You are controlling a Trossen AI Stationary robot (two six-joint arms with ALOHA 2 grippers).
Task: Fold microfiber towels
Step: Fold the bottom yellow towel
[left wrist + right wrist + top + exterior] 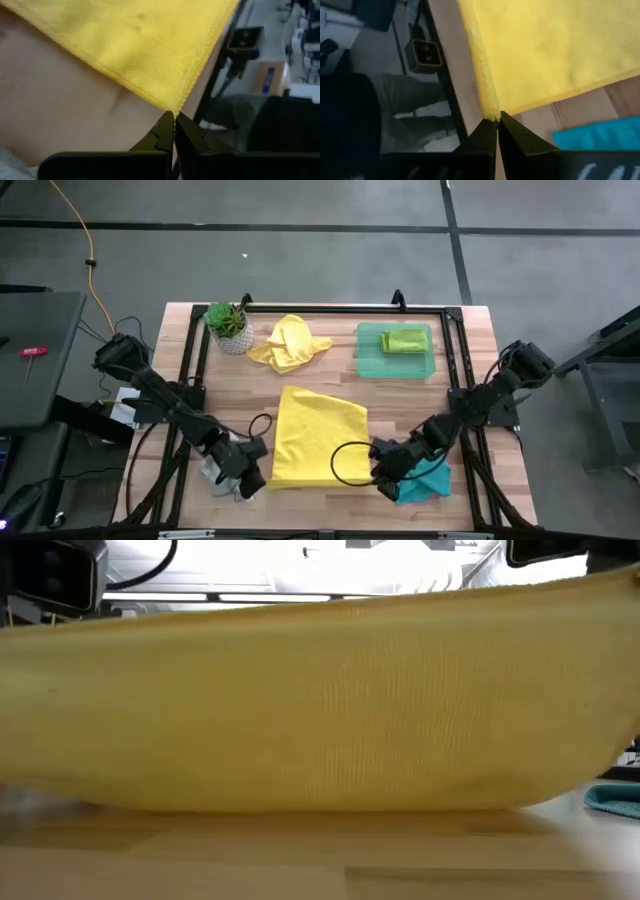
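Observation:
A yellow microfiber towel [320, 435] lies spread on the middle of the wooden table, and it fills the low view [320, 710]. My left gripper [255, 478] is shut on its near left corner. My right gripper [385, 482] is shut on its near right corner. A grey towel [213, 473] lies under the left gripper and a teal-blue towel [428, 480] under the right one. A second yellow towel [288, 343] sits crumpled at the far side. A lime green towel [405, 340] lies folded in the green tray [372, 365]. My left gripper pinches the towel's near left corner [172, 109] between its two fingertips, only at their free ends. It comes slanting down from the table's left side. The corner is lifted a little; the cloth runs away from it toward the table. My right gripper pinches the near right corner [491, 112] between its two fingertips, only at their free ends, slanting down from the table's right side. The corner is raised, and the near edge [320, 602] stretches across between both grippers, above the table.
A small potted plant [228, 325] stands at the far left beside the crumpled yellow towel. A dark metal frame [455, 380] runs along the table's sides. Bare wood [330, 505] shows along the near edge between the grippers.

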